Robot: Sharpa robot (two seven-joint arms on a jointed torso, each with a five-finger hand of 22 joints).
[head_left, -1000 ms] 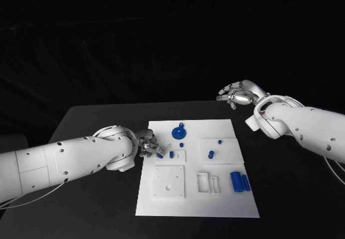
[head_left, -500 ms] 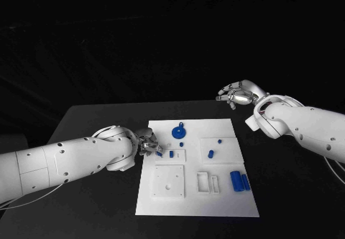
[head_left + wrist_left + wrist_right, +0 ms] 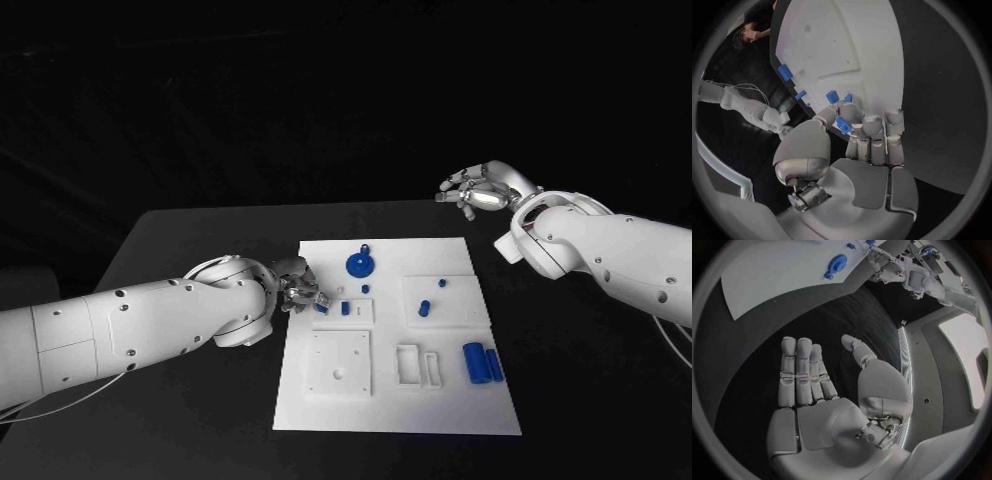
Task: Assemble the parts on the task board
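Note:
The white task board [image 3: 389, 405] lies in the middle of the black table. My left hand [image 3: 299, 285] hovers at the board's left edge and pinches a small blue part [image 3: 842, 125] between thumb and fingers, close to a small raised white block [image 3: 346, 312]. On the board lie a blue round disc [image 3: 359, 265], small blue pegs [image 3: 424, 309] and two blue cylinders [image 3: 480, 364]. My right hand [image 3: 480, 188] is raised beyond the table's far right corner, with its fingers spread and nothing in it [image 3: 817, 385].
Raised white blocks stand on the board: a square plate [image 3: 338, 365], a slotted block [image 3: 418, 367] and a larger plate [image 3: 450, 300]. Black table [image 3: 188, 240] surrounds the board on all sides. The right wrist view shows the board [image 3: 773, 270] and the disc [image 3: 837, 262].
My left hand has stayed still at the board's left edge, still holding the blue part. The right hand has stayed in place.

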